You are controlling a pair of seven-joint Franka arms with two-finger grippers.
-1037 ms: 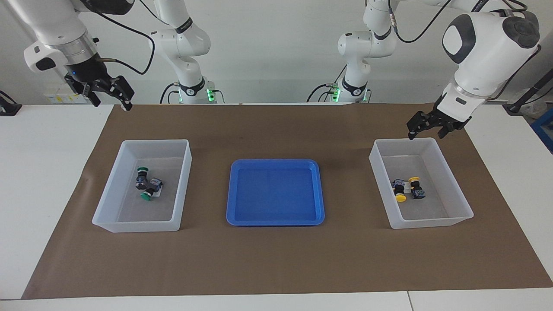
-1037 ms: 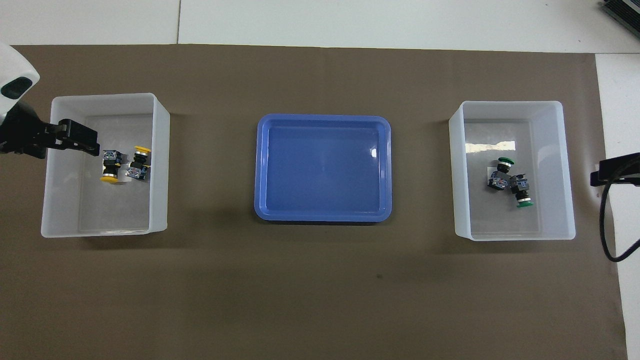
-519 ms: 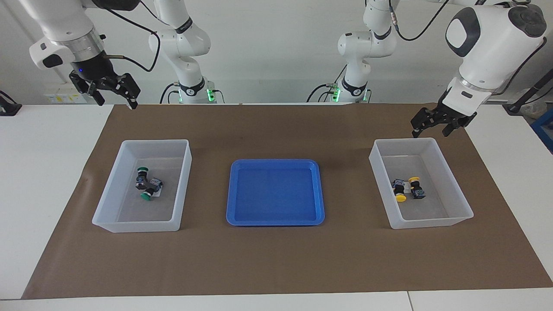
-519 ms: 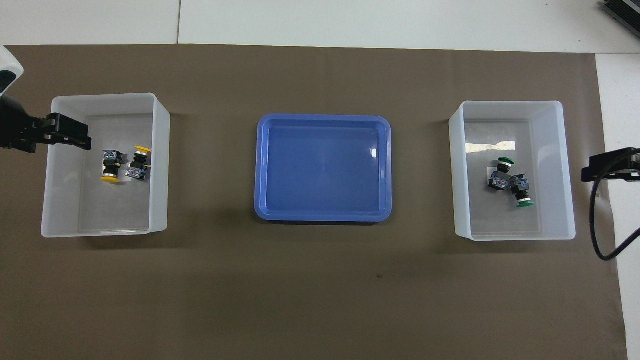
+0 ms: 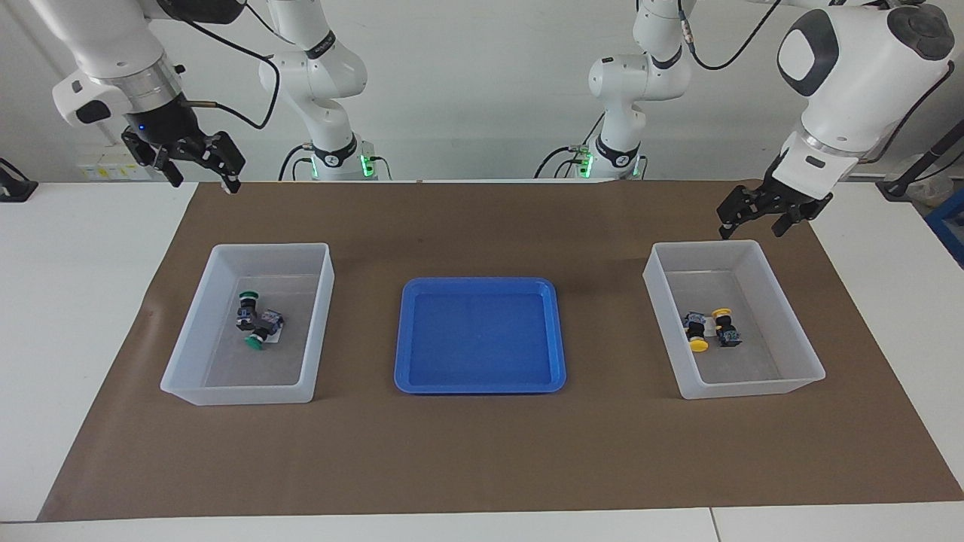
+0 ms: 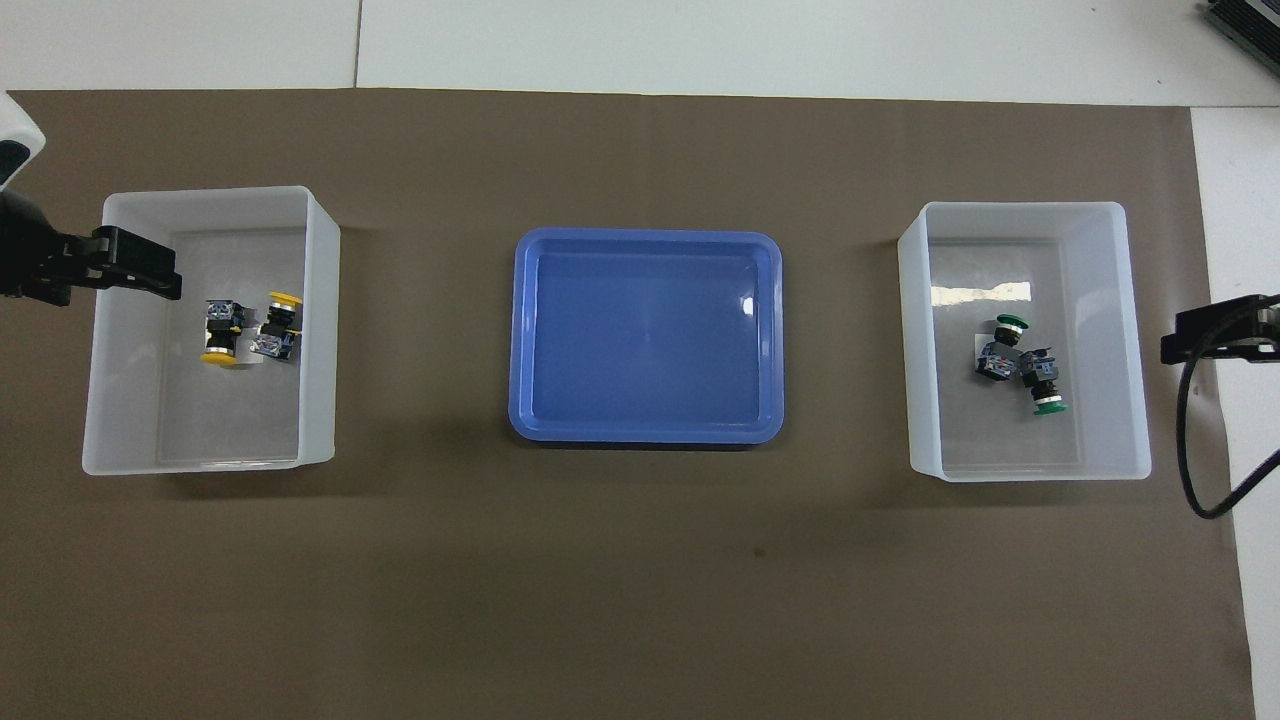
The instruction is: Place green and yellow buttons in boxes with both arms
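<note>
Overhead view crops both arms: left gripper [image 6: 140, 275] shows its body and part of the white wrist past the frame edge, right gripper [image 6: 1215, 335] mostly out of frame. Labels under the buttons [image 6: 250, 330] too small to read. Facing view cuts off both arms' upper links.

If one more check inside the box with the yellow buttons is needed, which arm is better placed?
The left arm, probably. The left gripper hangs open over the rim of the box holding the yellow buttons. The right gripper is raised near the box with the green buttons.
</note>
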